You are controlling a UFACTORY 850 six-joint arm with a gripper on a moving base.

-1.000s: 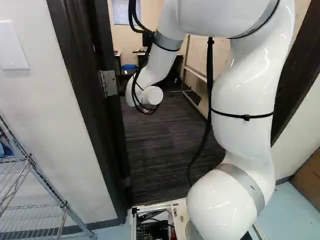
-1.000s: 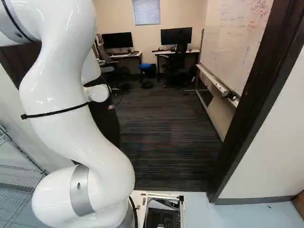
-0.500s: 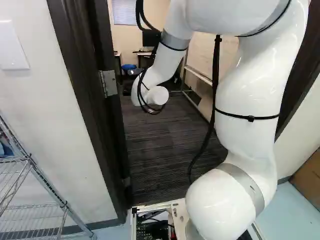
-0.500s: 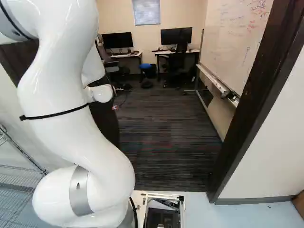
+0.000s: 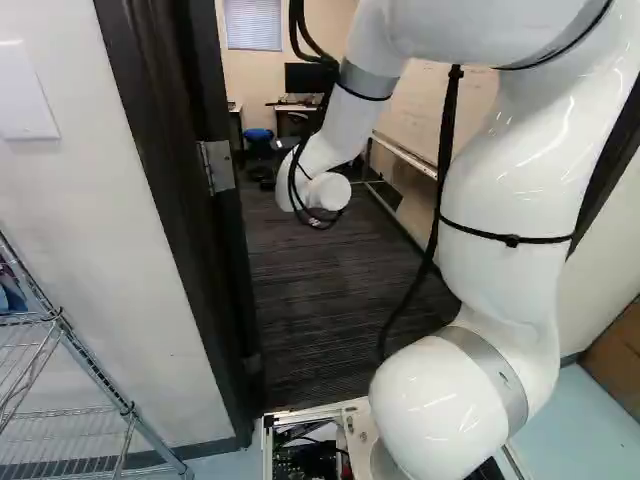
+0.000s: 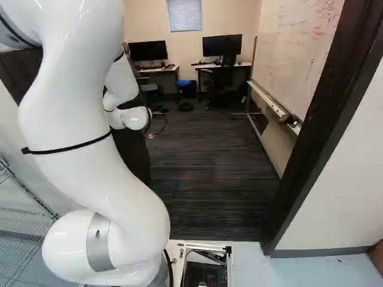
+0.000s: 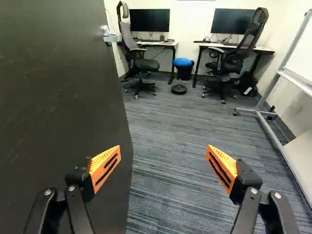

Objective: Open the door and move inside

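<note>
The gripper (image 7: 163, 162) is empty, fingers spread wide; close on its left the open door (image 7: 58, 97), left of centre in the left base view, runs forward, leaving carpet (image 7: 170, 124) ahead for driving in.

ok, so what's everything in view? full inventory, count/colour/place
Door: 1, dark, beside one claw finger
Handle: 1, silver, on door
Door frame: 1, dark brown, around opening
Carpet: 1, grey, inside room
Whiteboard: 1, white, right of right base view
Monitors: 2, black, on desks
Desks: 2, white-topped, far wall
Office chairs: 2, black, at desks
Stool: 1, blue seat, between desks
Blind: 1, pale, far wall
Wire shelf: 1, silver, left of left base view
Arm: 1, white, reaching ahead
Claw: 1, black/orange, open
</note>
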